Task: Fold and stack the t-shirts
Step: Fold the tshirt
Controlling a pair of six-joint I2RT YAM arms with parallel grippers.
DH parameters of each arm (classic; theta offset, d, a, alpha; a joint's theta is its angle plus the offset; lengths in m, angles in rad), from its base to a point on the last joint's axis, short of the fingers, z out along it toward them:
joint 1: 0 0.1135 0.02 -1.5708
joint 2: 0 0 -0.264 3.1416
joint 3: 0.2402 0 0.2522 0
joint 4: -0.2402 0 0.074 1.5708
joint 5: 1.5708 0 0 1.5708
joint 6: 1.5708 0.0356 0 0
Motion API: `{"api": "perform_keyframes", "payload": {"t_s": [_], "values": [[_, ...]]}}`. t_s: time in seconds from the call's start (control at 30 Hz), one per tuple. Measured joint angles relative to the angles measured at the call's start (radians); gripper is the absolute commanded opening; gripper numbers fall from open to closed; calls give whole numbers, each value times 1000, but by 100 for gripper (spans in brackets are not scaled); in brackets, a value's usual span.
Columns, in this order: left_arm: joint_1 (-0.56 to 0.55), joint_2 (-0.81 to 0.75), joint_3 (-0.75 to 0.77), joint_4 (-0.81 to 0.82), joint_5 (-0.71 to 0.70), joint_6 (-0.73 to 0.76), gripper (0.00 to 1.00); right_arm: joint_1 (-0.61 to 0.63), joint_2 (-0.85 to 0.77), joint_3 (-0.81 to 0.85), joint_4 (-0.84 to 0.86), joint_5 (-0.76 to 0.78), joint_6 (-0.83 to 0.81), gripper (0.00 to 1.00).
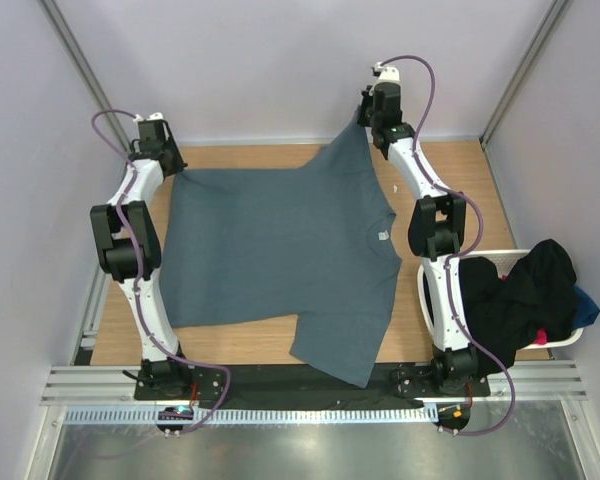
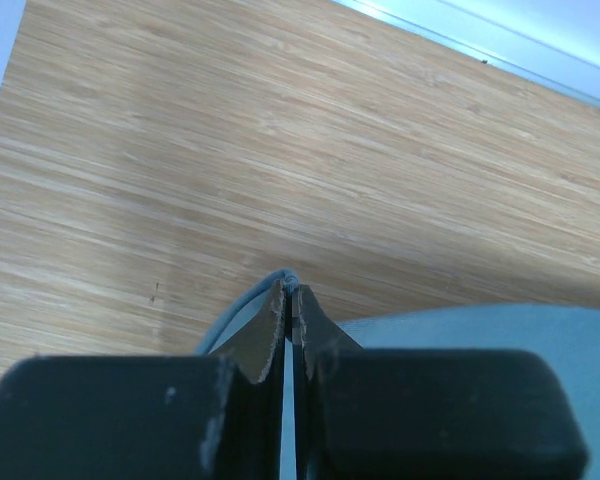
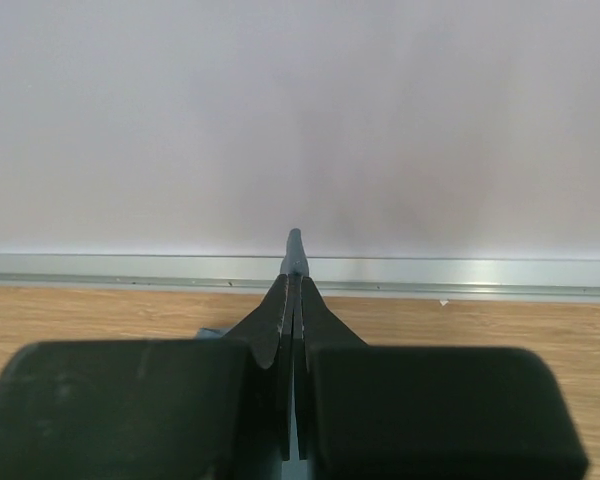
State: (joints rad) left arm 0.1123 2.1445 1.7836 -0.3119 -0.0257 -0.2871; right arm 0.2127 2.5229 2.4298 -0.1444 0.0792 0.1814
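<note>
A slate blue-grey t-shirt (image 1: 280, 260) lies spread over the wooden table, its neck at the right and one sleeve hanging over the near edge. My left gripper (image 1: 172, 165) is shut on the shirt's far left corner; in the left wrist view the cloth edge (image 2: 285, 277) pokes out between the closed fingertips (image 2: 291, 295). My right gripper (image 1: 365, 118) is shut on the far right corner and lifts it off the table; in the right wrist view a tip of cloth (image 3: 295, 250) sticks out past the closed gripper (image 3: 294, 280).
A white laundry basket (image 1: 570, 338) at the right edge holds black, blue and red shirts (image 1: 520, 290). The back wall (image 3: 300, 120) stands close behind the right gripper. Bare wood (image 2: 280, 150) lies ahead of the left gripper.
</note>
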Motion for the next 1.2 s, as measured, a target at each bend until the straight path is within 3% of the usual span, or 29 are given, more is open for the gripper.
{"api": "perform_keyframes", "payload": {"t_s": [0.5, 1.2], "values": [[26, 3, -69, 5, 55, 61, 0, -1, -162, -279, 40, -99, -54, 1], [47, -168, -301, 22, 61, 122, 0, -1, -636, -857, 182, -140, -76, 1]]}}
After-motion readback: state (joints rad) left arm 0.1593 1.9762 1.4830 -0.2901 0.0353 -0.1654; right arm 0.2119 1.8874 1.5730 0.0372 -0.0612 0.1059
